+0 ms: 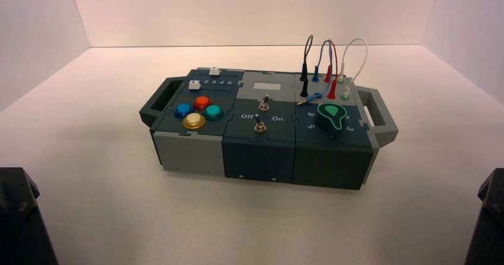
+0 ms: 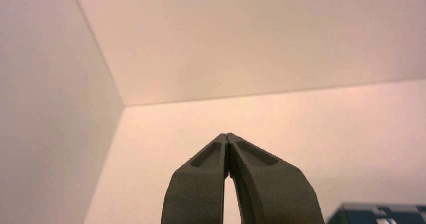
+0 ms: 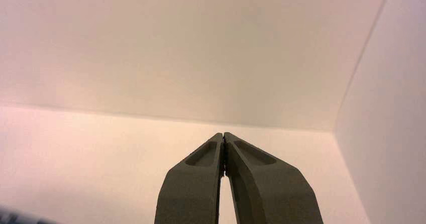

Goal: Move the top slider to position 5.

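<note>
Because my left claw was moving, tips together, off the box's left side, a careless approach to the top slider, at the far-left edge, might have knocked the lower white slider.

The scene is brightly lit, and a pale glare is spread over the far edge of the tabletop. Soft shadow is cast on the tabletop near the front of the box. In the left wrist view the box is blurred; in the right wrist view it is reduced to a dark smear.
</note>
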Robot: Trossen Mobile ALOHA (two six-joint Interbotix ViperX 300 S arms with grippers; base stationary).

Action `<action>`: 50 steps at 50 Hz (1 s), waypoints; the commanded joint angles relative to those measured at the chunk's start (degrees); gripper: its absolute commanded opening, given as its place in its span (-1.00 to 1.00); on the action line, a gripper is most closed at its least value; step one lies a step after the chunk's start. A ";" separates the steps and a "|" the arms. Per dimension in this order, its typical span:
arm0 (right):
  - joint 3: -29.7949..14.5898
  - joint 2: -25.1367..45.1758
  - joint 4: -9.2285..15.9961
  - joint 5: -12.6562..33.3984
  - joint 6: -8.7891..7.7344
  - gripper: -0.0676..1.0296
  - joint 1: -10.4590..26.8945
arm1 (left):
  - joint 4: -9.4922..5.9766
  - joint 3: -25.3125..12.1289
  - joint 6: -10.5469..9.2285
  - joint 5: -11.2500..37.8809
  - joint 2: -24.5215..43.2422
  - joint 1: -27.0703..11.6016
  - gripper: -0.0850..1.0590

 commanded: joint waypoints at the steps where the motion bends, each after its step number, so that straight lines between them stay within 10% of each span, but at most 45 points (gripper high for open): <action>1: -3.52 0.44 0.09 6.42 0.09 -0.92 5.71 | 0.09 -3.16 0.18 3.43 0.26 -1.67 -0.91; 24: -11.51 1.05 2.81 31.82 -0.09 -0.92 28.74 | 0.09 -9.32 1.23 22.41 5.10 -11.34 -0.91; 38: -15.21 0.79 17.58 42.80 -1.85 -0.92 36.65 | -1.14 -13.54 0.97 31.99 9.67 -15.47 -0.91; 50: -15.82 0.79 24.79 47.64 -5.45 -0.92 38.23 | -2.37 -15.64 0.79 36.74 13.36 -18.11 -0.91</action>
